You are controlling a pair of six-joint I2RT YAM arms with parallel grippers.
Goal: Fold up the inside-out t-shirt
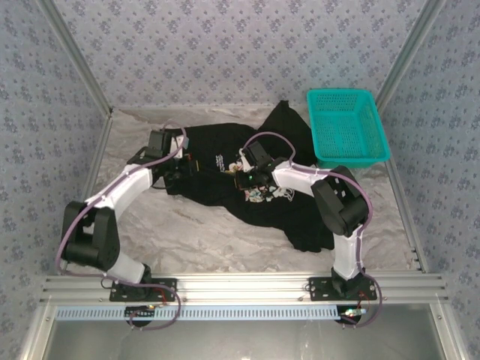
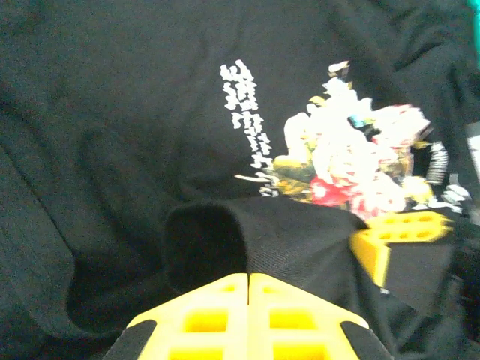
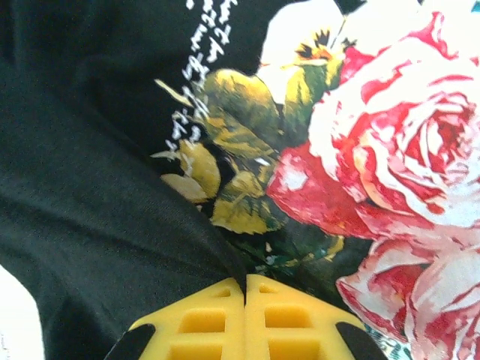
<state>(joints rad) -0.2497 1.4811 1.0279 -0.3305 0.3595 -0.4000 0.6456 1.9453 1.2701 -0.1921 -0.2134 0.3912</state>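
The black t-shirt lies crumpled in the middle of the table, with one corner reaching up beside the teal basket. The flower print and white lettering face up.

My left gripper is pressed together on a raised fold of black cloth at the left part of the shirt. My right gripper is also pressed together, and it pinches the cloth at the edge of the print. The two grippers are near each other.

I judge that the step in hand is to draw the shirt open and flat, so I would lift both arms together and slowly, then move them apart. I cannot tell how many layers each pinch holds, so I would watch the wrist views for slipping cloth. I would pull away from the basket, because that upper corner could drag against it.
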